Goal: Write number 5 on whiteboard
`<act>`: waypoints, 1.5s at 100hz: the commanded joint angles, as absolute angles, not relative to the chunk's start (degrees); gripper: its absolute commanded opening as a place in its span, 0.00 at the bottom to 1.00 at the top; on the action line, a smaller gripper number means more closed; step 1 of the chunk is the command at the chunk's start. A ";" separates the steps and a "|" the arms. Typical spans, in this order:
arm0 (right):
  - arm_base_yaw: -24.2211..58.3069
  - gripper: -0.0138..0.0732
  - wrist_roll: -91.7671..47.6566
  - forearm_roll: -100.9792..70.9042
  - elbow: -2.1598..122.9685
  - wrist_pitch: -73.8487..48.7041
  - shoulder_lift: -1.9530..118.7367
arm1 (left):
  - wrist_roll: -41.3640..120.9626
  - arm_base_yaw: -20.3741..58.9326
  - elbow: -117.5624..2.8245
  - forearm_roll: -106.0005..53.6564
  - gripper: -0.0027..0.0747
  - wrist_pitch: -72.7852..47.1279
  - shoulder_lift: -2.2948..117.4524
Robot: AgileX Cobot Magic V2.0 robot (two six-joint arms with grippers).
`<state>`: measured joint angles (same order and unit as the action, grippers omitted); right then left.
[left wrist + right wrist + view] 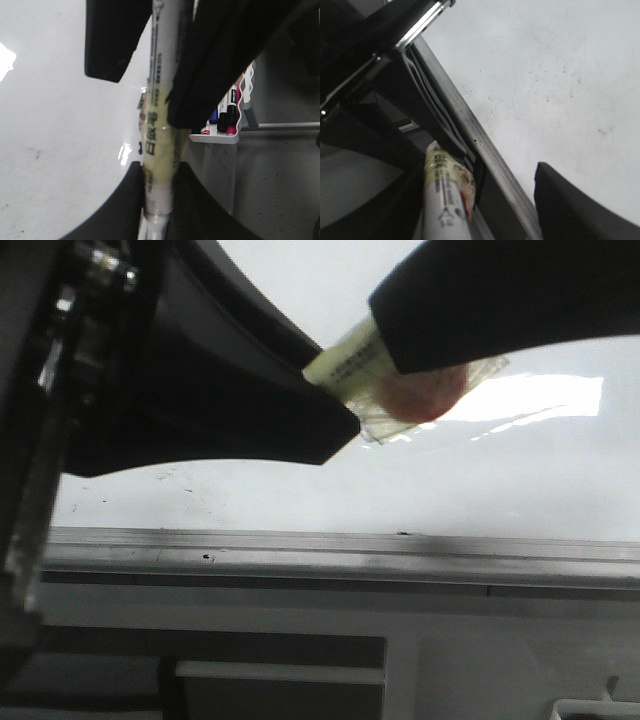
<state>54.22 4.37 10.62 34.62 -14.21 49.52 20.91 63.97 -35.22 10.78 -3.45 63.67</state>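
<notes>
The whiteboard (300,495) lies flat, glossy white with faint dark specks. No number 5 shows on the parts in view. In the left wrist view my left gripper (157,167) is shut on a white marker (159,125) wrapped in yellowish tape. The right gripper's two black fingers (112,40) stand on either side of that marker further along its barrel. In the right wrist view the right gripper (477,187) is open. There the marker (445,200) lies against one jaw, with a wide gap to the other finger (570,205). The front view shows the taped marker (345,360) between large black fingers.
A grey metal frame strip (300,550) edges the whiteboard's near side and shows again as a frame strip (470,130) in the right wrist view. A white tray (225,136) holding several red, blue and black markers stands off the board beside the grippers.
</notes>
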 commanded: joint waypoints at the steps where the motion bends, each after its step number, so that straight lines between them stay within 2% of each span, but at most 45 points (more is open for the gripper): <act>1: 54.38 0.65 3.66 11.46 36.69 -8.82 50.13 | 20.74 64.55 -37.10 11.07 0.01 0.71 62.44; 18: 54.38 0.63 3.66 11.01 36.69 -7.88 51.23 | 20.74 64.55 -37.10 11.30 0.01 0.83 62.44; 52: 56.59 0.39 3.66 9.90 36.69 -8.01 53.69 | 20.74 64.55 -37.10 11.83 0.01 1.09 62.44; 59: 56.61 0.30 3.66 9.90 36.69 -8.24 53.69 | 20.74 64.55 -37.10 11.83 0.01 1.09 62.44; 70: 56.61 0.08 3.66 9.90 36.69 -8.87 53.69 | 20.74 64.55 -37.10 11.83 0.01 1.09 62.44; 90: 56.61 0.08 3.66 9.90 36.69 -10.84 53.69 | 20.52 64.55 -37.10 11.16 0.02 1.09 62.44; 100: 56.61 0.08 3.66 9.90 36.69 -11.66 53.69 | 20.52 64.43 -37.10 9.23 0.12 1.09 62.44; 117: 56.61 0.08 3.66 10.31 36.69 -11.66 53.69 | 20.52 64.43 -37.10 6.64 0.49 1.09 61.16; 122: 56.61 0.08 3.66 11.25 36.69 -11.99 53.58 | 20.52 64.43 -37.10 6.29 0.56 0.66 59.72; 126: 56.61 0.08 3.66 11.69 36.69 -12.43 53.11 | 20.52 64.43 -37.10 6.29 0.58 -0.30 58.01; 140: 55.50 0.09 3.66 13.72 36.69 -14.96 51.07 | 18.81 63.13 -37.10 3.44 0.58 -8.24 50.35; 150: 53.51 0.09 3.66 15.36 36.69 -15.32 49.62 | 11.58 60.11 -36.37 2.47 0.57 -12.27 44.09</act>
<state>55.20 3.80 12.87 34.97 -18.22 51.41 17.47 62.04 -35.22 4.14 -12.29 49.50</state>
